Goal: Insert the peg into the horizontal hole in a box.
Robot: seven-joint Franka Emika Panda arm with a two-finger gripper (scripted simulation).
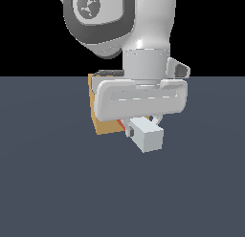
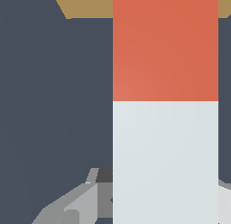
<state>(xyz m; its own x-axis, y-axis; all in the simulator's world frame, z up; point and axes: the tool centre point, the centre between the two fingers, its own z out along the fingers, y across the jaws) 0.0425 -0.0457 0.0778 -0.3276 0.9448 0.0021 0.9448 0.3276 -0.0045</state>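
Peg (image 1: 147,135) clamped in gripper (image 1: 139,127), held off the dark floor (image 1: 57,183); red-orange end toward tan box (image 1: 103,117), pale end toward exterior camera; hole hidden behind the hand.

The peg (image 1: 147,135), pale grey end facing the exterior camera and red-orange end toward the tan box (image 1: 103,119), lies level, hole unseen.

Simulated test scene, no real room, flat featureless slate-blue floor (image 1: 48,183), pure black void behind, my smooth untextured white-grey arm (image 1: 143,30), plain tan flat-shaded cube (image 1: 103,121).
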